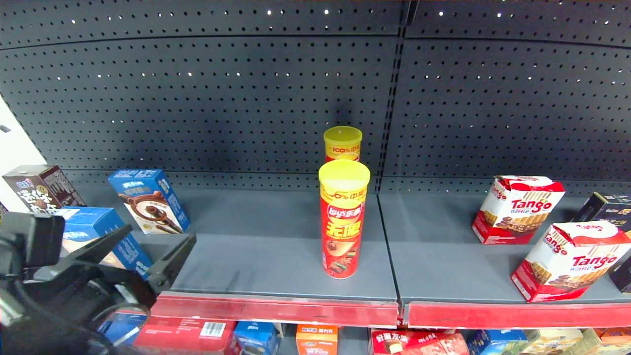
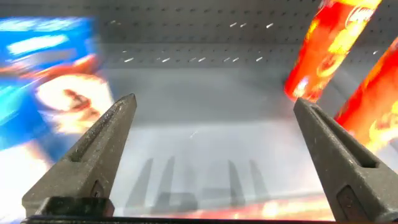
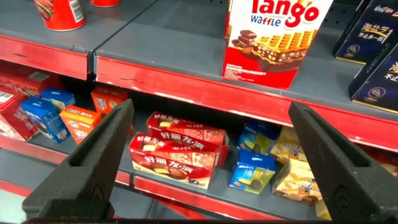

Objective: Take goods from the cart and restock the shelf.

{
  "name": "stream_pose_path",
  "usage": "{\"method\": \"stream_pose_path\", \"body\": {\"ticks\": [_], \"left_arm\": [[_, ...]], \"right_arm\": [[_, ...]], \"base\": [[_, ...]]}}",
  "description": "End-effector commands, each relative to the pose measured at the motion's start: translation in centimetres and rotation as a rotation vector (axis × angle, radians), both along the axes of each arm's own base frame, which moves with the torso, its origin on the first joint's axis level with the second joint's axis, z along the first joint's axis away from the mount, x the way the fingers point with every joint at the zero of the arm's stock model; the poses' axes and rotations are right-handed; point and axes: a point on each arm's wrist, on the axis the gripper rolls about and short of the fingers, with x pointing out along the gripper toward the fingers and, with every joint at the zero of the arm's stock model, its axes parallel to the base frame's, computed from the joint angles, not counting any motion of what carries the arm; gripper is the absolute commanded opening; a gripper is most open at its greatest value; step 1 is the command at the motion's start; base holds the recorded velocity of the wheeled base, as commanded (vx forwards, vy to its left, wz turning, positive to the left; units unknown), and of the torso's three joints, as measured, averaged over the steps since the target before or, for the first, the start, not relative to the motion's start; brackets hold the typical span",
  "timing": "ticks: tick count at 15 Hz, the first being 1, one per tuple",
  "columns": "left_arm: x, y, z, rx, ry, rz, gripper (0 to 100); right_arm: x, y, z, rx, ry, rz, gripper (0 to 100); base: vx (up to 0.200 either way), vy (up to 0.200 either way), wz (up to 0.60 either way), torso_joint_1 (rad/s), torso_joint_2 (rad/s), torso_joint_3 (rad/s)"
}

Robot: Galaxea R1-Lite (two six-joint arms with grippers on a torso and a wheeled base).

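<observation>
A red chips can with a yellow lid, the front can [image 1: 343, 224], stands upright on the grey shelf [image 1: 266, 256], close to the middle and a little behind the front edge. The rear can [image 1: 342, 144], of the same kind, stands upright straight behind it, near the perforated back wall [image 1: 197, 98].

The left gripper [image 1: 157, 236] is at the front edge of the shelf, well apart from the cans on their left. Its jaws are spread wide and hold nothing. In the left wrist view this gripper [image 2: 214, 104] faces the bare shelf floor.

A blue box [image 1: 148, 199] stands just behind the left gripper. Two waffle boxes [image 1: 517, 209] stand on the right part of the shelf.

The right gripper [image 3: 211, 107] is also wide open and empty. It is in front of the red boxes [image 3: 180, 152] that lie one level lower.
</observation>
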Motion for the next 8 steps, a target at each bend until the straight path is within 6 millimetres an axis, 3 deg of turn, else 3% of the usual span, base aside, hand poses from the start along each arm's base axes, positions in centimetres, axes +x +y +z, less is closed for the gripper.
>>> {"method": "stream_pose_path", "body": {"ticks": [1, 8], "left_arm": [[-3.3, 2.1, 0.4, -0.009, -0.061, 0.079, 100], [-8.1, 5.1, -0.2, -0.029, -0.055, 0.359, 100]], "right_arm": [[0.0, 0.0, 0.0, -0.004, 0.0, 0.0, 100], [0.0, 0.0, 0.0, -0.014, -0.002, 0.0, 100]], "base": [[0.0, 0.0, 0.0, 0.0, 0.0, 0.0], [0.0, 0.0, 0.0, 0.0, 0.0, 0.0]]}}
